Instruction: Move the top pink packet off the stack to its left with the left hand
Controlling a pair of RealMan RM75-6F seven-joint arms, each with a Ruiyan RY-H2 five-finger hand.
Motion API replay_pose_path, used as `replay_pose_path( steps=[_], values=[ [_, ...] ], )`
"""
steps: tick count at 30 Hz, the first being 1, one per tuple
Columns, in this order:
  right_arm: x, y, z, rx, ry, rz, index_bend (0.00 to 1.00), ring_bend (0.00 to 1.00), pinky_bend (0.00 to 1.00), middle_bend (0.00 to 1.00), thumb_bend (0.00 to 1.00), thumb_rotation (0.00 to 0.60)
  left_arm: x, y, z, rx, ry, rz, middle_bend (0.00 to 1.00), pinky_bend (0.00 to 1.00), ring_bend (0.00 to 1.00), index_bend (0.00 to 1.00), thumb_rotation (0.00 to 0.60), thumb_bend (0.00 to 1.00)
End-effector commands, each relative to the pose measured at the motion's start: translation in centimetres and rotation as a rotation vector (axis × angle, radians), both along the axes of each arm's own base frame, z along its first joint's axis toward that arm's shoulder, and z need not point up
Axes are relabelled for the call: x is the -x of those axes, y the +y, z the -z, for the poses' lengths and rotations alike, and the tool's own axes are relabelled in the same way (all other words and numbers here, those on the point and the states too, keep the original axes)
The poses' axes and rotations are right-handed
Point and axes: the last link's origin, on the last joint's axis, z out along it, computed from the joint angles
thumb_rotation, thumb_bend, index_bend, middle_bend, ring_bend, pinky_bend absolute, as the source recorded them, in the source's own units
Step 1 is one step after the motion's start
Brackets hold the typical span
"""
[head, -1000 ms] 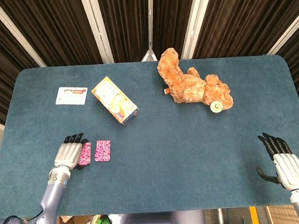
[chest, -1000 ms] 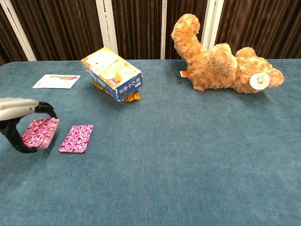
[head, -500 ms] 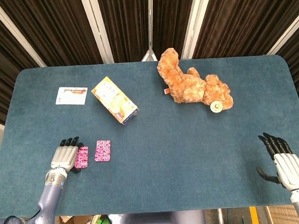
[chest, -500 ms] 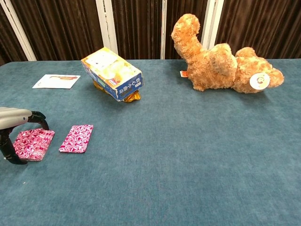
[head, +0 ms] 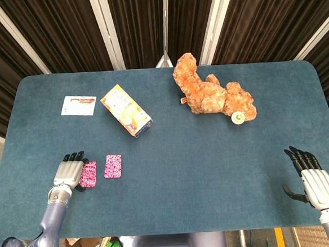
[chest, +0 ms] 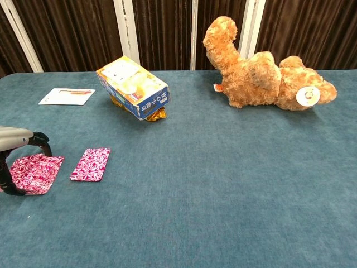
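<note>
Packet set down at 9 o'clock of its twin.
My left robot hand (chest: 14,159) lies loosely curled round the packet (chest: 34,172); next I let go.

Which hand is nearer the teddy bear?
Right. The right hand sits at the table's near right corner; the left hand lies farther from the teddy bear, beyond the pink packets.

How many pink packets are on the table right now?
2. One pink packet lies flat under the left robot hand; the other packet lies apart, just to its right. None looks hidden.
</note>
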Motion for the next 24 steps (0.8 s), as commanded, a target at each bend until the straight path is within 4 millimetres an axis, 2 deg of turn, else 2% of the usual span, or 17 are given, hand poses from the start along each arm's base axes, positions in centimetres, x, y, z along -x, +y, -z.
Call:
replay_pose_path(
  steps=[1,10,15,24],
  values=[
    [0.0,0.0,0.0,-0.001,0.000,-0.001,0.00,0.00,0.05,0.00,0.36,0.600,0.1,0.1,-0.1,-0.006,-0.005,0.000,0.00,0.00,0.00,0.16,0.600,0.23],
    [-0.1,0.0,0.1,-0.001,0.002,-0.001,0.00,0.00,0.05,0.00,0.36,0.600,0.3,0.2,-0.5,-0.028,-0.003,0.003,0.00,0.00,0.00,0.10,0.600,0.21],
    [-0.1,0.0,0.0,-0.001,0.003,-0.002,0.00,0.00,0.05,0.00,0.36,0.600,1.0,-0.2,-1.1,-0.036,0.053,-0.007,0.00,0.00,0.00,0.15,0.600,0.21],
    [-0.1,0.0,0.1,-0.001,0.006,-0.005,0.00,0.00,0.05,0.00,0.36,0.600,1.7,-0.4,-1.3,-0.045,0.057,-0.039,0.00,0.00,0.00,0.16,0.600,0.21]
  ],
)
